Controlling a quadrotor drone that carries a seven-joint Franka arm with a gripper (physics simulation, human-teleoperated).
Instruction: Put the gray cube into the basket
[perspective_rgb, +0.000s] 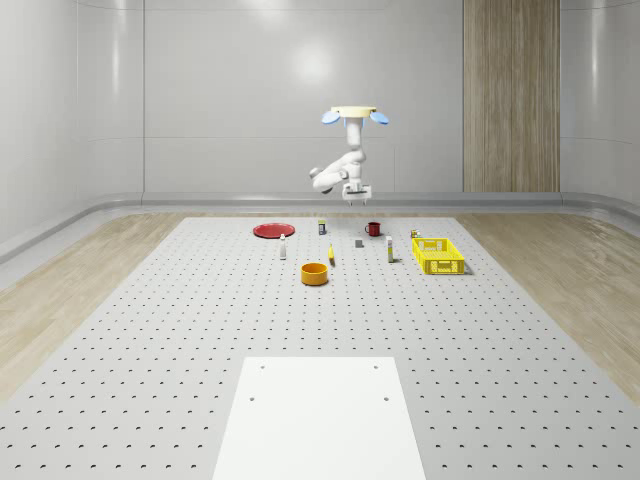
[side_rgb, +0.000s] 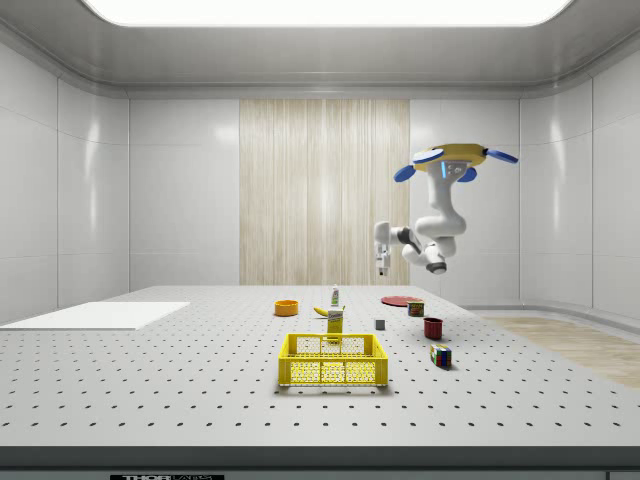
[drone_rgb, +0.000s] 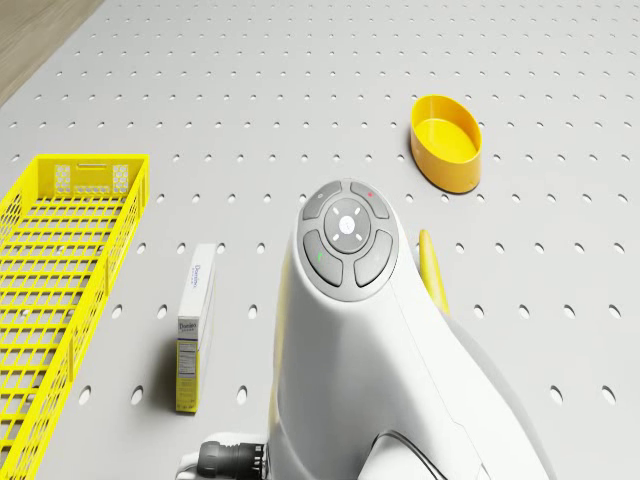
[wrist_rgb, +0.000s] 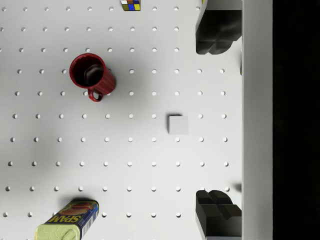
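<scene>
Drone (perspective_rgb: 354, 113): hovers high above the desk (perspective_rgb: 200, 330), over its far part; arm folded beneath. Tool (wrist_rgb: 218, 125): points straight down, fingers (wrist_rgb: 216, 32) spread wide apart, holding nothing. Gray cube (wrist_rgb: 178, 124): on the desk well below the tool, between its fingers, untouched. Red mug (wrist_rgb: 92, 75): beside the cube. Yellow basket (perspective_rgb: 438, 254): well apart from the tool.

The drone (side_rgb: 452, 160) hovers high above the gray cube (side_rgb: 380, 324).
</scene>
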